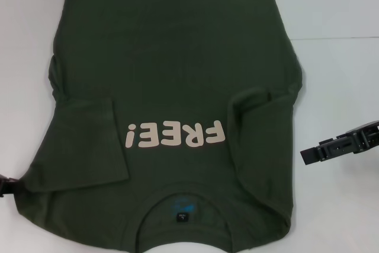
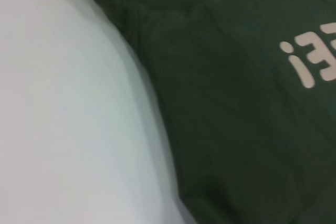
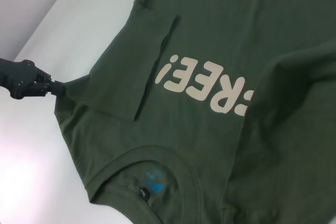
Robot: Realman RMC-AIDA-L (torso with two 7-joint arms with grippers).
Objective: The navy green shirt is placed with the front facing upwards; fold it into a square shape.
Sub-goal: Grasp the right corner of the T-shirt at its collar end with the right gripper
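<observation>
The navy green shirt (image 1: 177, 57) lies front up on the white table, its collar (image 1: 183, 211) nearest me and the cream "FREE!" print (image 1: 176, 134) reading upside down. Both sleeves are folded inward over the chest, one (image 1: 89, 140) on the left and one (image 1: 260, 117) on the right. My left gripper (image 1: 18, 183) is at the shirt's left shoulder edge, shut on the fabric. The right wrist view shows that gripper (image 3: 52, 86) with the cloth (image 3: 236, 35) drawn to a point in it. My right gripper (image 1: 314, 153) hovers over bare table just right of the shirt, not touching it.
The white table (image 1: 337, 75) surrounds the shirt, with bare surface to the right and a narrower strip on the left. A faint seam (image 1: 340, 37) crosses the table at the far right. The left wrist view shows the shirt's edge (image 2: 236, 129), part of the print and the table (image 2: 63, 129).
</observation>
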